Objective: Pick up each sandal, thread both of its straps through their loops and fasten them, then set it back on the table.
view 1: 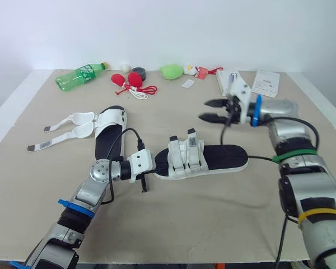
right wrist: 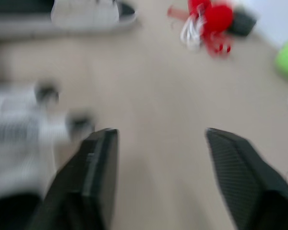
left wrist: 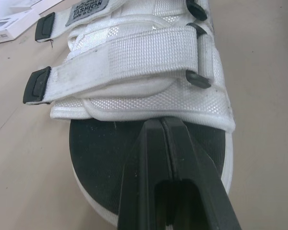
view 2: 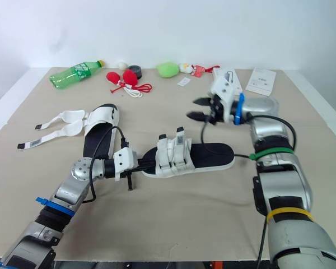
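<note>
Strapped sandal (view 1: 204, 158) lies flat mid tabletop (view 1: 213, 213), both straps closed; L hand (left wrist: 163, 125) has fingers pressed together, tip over its black footbed at the strap end. R hand (view 1: 205, 110) hovers just beyond sandal, fingers wide apart. 2nd sandal (view 1: 109, 131) to L, straps undone

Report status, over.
Left end effector shut at toe of fastened sandal. Right end effector open, empty, above table. Second sandal: straps undone. Bottle far back, clear.

The fastened sandal (right wrist: 17, 139) is sharp in the left wrist view; left gripper (left wrist: 162, 125) hides part of its sole.
</note>
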### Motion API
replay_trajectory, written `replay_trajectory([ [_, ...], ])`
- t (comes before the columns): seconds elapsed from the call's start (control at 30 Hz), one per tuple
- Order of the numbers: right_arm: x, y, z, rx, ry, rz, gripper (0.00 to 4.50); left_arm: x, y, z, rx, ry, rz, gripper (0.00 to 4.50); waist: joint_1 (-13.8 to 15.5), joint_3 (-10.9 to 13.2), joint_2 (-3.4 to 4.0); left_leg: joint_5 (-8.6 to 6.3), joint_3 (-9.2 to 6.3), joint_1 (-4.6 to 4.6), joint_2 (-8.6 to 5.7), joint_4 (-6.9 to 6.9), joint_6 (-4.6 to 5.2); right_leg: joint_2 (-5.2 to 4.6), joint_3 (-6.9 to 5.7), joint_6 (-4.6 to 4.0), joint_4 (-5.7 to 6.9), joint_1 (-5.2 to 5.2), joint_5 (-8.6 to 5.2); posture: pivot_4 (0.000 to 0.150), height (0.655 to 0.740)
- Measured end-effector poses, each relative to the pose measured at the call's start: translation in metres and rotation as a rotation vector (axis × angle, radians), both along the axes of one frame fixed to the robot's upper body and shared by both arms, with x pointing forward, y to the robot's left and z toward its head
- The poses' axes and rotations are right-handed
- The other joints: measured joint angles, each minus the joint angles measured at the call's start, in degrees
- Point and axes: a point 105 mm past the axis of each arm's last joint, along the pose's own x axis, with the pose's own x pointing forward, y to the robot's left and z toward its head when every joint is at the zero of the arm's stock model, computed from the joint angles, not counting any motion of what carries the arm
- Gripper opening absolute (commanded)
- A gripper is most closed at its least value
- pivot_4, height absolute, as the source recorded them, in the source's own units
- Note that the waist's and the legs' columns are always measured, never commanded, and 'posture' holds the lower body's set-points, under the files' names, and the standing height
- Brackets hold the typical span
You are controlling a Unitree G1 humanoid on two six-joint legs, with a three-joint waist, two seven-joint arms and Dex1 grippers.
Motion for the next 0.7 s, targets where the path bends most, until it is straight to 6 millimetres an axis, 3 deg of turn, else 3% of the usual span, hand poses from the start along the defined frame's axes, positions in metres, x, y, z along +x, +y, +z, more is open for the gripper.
replay_trajectory([
  [0.13,0.000,-0.004,-0.008,-0.028,-0.025,-0.005,4.50,0.000,0.003,0.014,0.009,-0.032,-0.030,2.71,-1.2,0.1,0.18,0.00,0.00,0.00,0.00,0.00,0.00,0.03,0.03,0.02,0.02,-0.03,0.04,0.150,0.7400],
  [0.17,0.000,-0.004,-0.008,-0.029,-0.027,-0.006,4.50,0.000,0.004,0.014,0.011,-0.033,-0.032,2.71,-1.3,0.1,0.19,0.00,0.00,0.00,0.00,-0.01,0.00,0.03,0.03,0.02,0.02,-0.03,0.04,0.150,0.7400],
  [0.27,0.002,-0.001,-0.007,-0.026,-0.044,0.000,4.50,-0.002,0.006,0.017,0.023,-0.036,-0.049,3.56,-1.5,0.2,0.17,0.00,0.00,0.00,0.00,-0.02,0.00,0.03,0.04,0.02,0.02,-0.04,0.03,0.150,0.7400],
  [0.33,0.003,0.010,-0.006,-0.016,-0.054,0.034,4.50,-0.006,0.008,0.023,0.038,-0.055,-0.075,4.42,-1.6,0.2,0.17,0.00,-0.01,0.01,0.03,-0.03,0.00,0.07,0.04,0.02,0.02,-0.03,0.03,0.150,0.7400],
  [0.37,0.002,0.025,-0.009,0.000,-0.045,0.087,4.50,-0.009,0.010,0.028,0.047,-0.065,-0.093,4.48,-1.6,0.2,0.17,0.00,-0.02,0.01,0.05,-0.03,0.00,0.09,0.03,0.01,0.04,-0.04,0.04,0.150,0.7400],
  [0.57,-0.007,0.057,-0.015,0.017,-0.022,0.245,4.50,-0.019,0.010,0.033,0.056,-0.069,-0.123,4.48,-1.4,0.2,0.21,0.00,-0.04,-0.02,0.04,-0.03,0.00,0.08,0.01,0.02,0.04,-0.04,0.02,0.150,0.7400],
  [0.7,-0.012,0.063,-0.017,0.014,-0.015,0.305,4.50,-0.022,0.009,0.032,0.049,-0.059,-0.121,4.48,-1.4,0.3,0.21,0.00,-0.05,-0.01,0.04,-0.03,0.00,0.09,0.01,0.02,0.05,-0.03,0.02,0.150,0.7400],
])
